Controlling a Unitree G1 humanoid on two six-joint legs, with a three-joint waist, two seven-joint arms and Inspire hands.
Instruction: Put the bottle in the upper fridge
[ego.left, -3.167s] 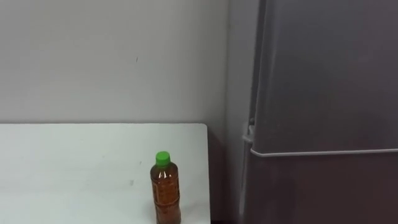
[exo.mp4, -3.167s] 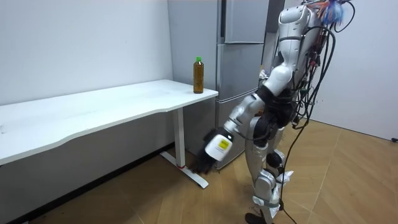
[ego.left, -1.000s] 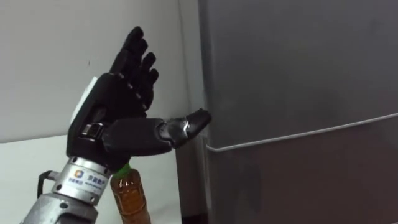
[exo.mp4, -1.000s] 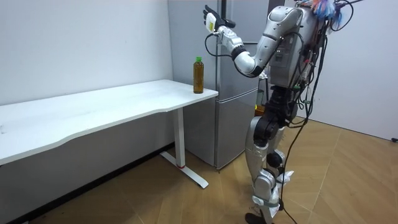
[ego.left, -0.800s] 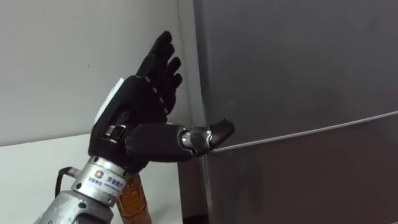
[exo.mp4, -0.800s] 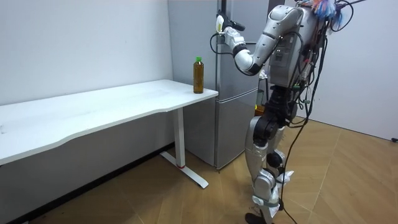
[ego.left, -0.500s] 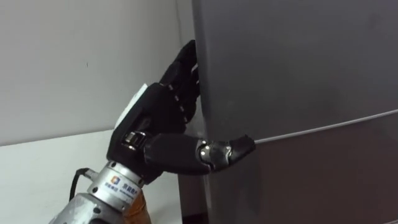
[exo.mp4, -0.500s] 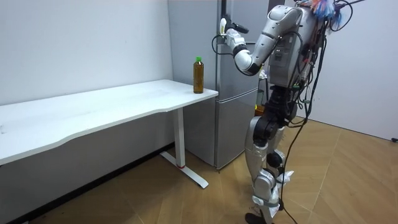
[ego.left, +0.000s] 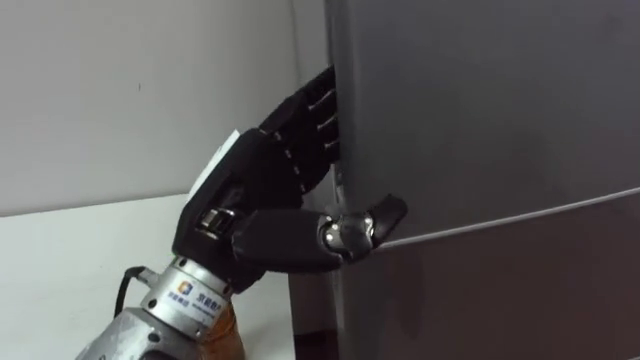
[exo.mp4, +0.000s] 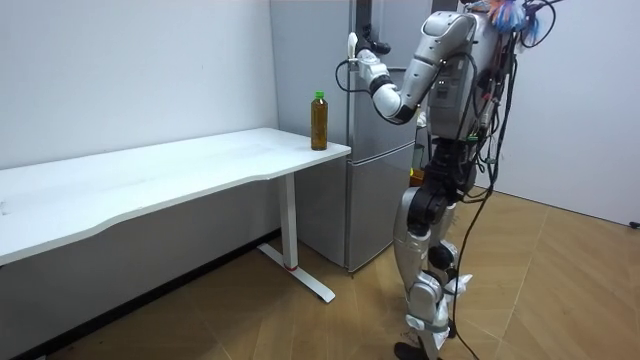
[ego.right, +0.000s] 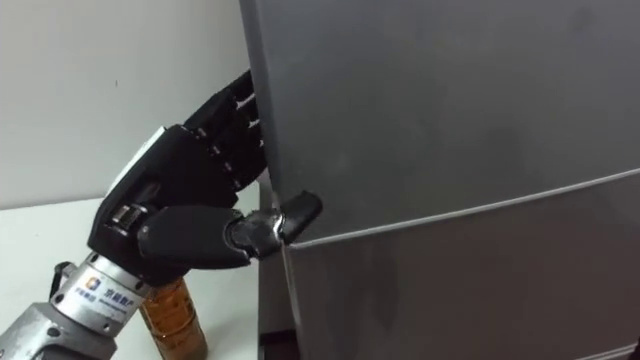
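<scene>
The left hand (ego.left: 262, 195) clamps the edge of the upper door (ego.left: 480, 100), fingers behind, thumb in front. The bottle (exo.mp4: 319, 121) stands on the worktop (exo.mp4: 180, 170) corner nearby. The shallow hold may slip when pulling; the forearm could topple the bottle.

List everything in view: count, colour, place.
bottle: one, amber with green cap, upright on the table's end nearest the fridge
table: one, white, along the wall
fridge: one, grey, three doors, beside the table's end
wall: light grey, behind the table
floor: wooden, under the table and the robot
left hand: one, black, at the left edge of the fridge's upper door
</scene>
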